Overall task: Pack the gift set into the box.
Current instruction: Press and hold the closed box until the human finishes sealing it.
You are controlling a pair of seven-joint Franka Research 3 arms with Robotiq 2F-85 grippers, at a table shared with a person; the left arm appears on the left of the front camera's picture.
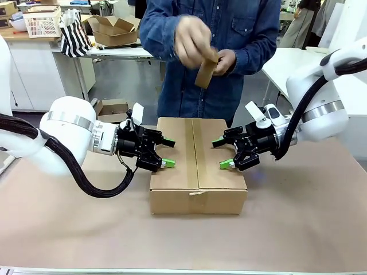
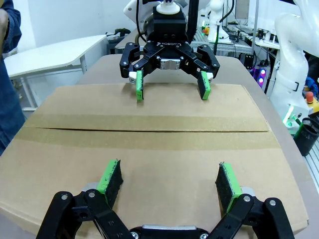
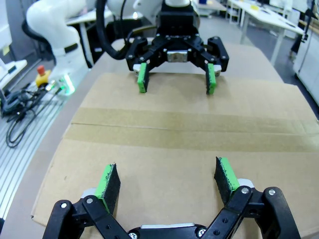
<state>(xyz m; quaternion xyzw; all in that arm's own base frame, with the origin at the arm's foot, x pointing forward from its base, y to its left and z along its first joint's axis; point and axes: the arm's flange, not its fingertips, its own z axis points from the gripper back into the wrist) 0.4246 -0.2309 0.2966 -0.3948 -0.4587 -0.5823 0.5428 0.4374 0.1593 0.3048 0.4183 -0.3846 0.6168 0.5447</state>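
From the front, the box [image 1: 198,166] sat closed in the middle of the table [image 1: 298,229], its flaps sealed with tape [image 1: 191,150]; the left gripper [image 1: 167,152] and right gripper [image 1: 221,153] hovered at its two sides, both spread wide and holding nothing, while a person's hands [image 1: 195,41] behind it held a folded brown strip [image 1: 206,70]. In the left wrist view, the left gripper's [image 2: 168,184] green pads [image 2: 109,178] stood wide apart over the box top [image 2: 149,149], facing the wide-open right gripper [image 2: 170,84]. The right wrist view showed the same from the other side, its own gripper [image 3: 167,181] wide and empty above the box [image 3: 174,149].

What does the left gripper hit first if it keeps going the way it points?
Probably the right gripper, facing it with jaws open across the closed box. The left gripper seems to skim the flaps; height unclear.
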